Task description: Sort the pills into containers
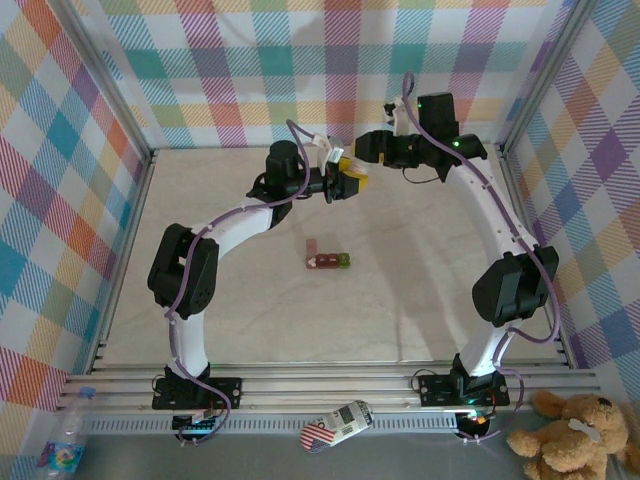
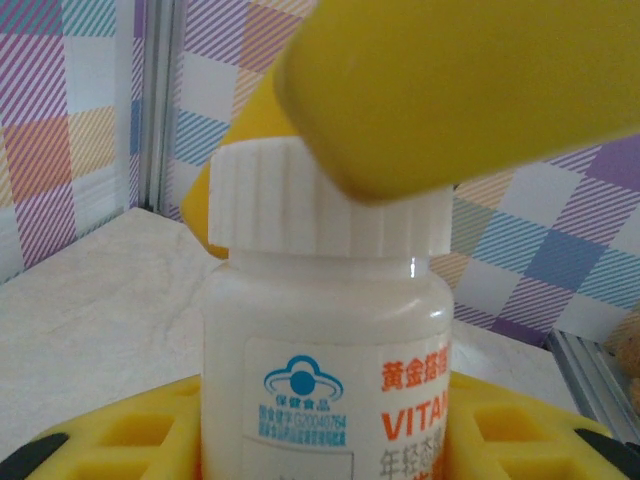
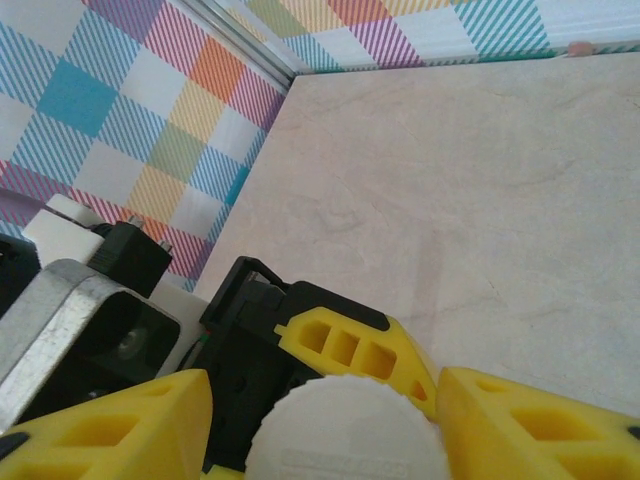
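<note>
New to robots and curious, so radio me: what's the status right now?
Left gripper shut on white bottle. Right gripper straddles its cap, grip unclear. Containers on table, untouched.

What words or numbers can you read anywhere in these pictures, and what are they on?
"VITA", orange, cut off by the bottle's curve: label of the white pill bottle.
"黄金搭", orange, cut off by the curve likewise: same label.
"保健食品", blue, under a round blue logo: same label.
Finer print on that label: too small to read.
Flag-patterned packet and plastic bottle by the near edge: print too small to read.
</note>
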Available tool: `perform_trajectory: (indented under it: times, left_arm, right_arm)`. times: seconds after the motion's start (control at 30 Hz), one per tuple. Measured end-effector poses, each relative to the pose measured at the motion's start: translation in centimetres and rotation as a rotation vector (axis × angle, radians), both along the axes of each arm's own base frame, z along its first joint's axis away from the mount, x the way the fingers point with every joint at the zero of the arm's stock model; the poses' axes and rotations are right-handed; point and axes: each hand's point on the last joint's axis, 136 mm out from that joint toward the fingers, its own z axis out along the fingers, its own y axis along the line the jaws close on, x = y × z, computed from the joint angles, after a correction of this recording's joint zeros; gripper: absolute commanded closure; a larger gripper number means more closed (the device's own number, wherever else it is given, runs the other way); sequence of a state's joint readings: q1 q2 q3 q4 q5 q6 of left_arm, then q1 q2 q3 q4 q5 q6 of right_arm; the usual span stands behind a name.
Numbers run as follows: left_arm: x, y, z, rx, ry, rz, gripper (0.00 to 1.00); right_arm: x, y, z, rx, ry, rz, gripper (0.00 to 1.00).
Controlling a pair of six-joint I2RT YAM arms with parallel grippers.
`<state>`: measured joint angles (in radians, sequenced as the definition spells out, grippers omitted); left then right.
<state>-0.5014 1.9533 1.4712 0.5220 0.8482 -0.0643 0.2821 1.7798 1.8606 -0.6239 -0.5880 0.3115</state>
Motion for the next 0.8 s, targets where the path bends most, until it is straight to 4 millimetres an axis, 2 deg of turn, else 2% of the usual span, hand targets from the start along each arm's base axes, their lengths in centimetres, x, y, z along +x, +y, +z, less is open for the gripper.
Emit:
perform_trajectory:
  times: [0.13, 0.37, 0.57, 0.8]
  left_arm:
    - [0.0, 0.0, 0.0, 0.001, 0.001, 0.0, 1.0]
    - [0.1, 0.0, -1.2, 0.027, 0.053, 0.004, 1.0]
    - [0.4, -0.1, -2.0, 0.032, 0.077, 0.032, 1.0]
    - [1.2, -0.2, -4.3, 0.067, 0.084, 0.19, 1.0]
  right_arm:
    - [0.0, 0.0, -0.7, -0.008, 0.01, 0.001, 0.54]
    - [0.2, -0.1, -1.9, -0.015, 0.018, -0.014, 0.7]
    - [0.6, -0.4, -2.5, 0.018, 0.031, -0.115, 0.76]
    - [1.5, -0.3, -4.7, 0.013, 0.08, -0.315, 0.77]
